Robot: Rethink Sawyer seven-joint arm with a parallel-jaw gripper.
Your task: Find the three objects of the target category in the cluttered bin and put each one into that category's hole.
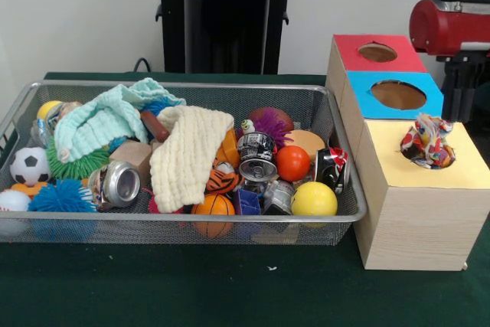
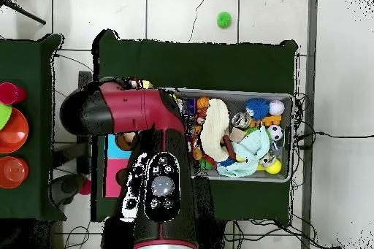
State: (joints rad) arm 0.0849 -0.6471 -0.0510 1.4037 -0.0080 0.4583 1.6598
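Observation:
The wire mesh bin (image 1: pixel 348 216) stands on the green table, full of clutter; it also shows in the overhead view (image 2: pixel 293 138). One confetti-print cloth (image 1: pixel 427 142) sits bunched in the hole of the yellow-topped wooden box (image 1: pixel 417 204), partly sticking out. No other confetti cloth shows in the bin. The red and black arm (image 1: pixel 452 27) hangs at the top right, above the boxes. Its black lower part (image 1: pixel 463 86) is the only trace of the gripper. In the overhead view the arm (image 2: pixel 139 111) covers the boxes.
A cream waffle-knit cloth (image 1: pixel 187 155) and a mint-green towel (image 1: pixel 99 120) lie on top of balls, cans and blocks in the bin. A blue-topped box (image 1: pixel 394 95) and a red-topped box (image 1: pixel 375 53) stand behind the yellow one. The pedestal (image 1: pixel 226 17) rises behind the bin.

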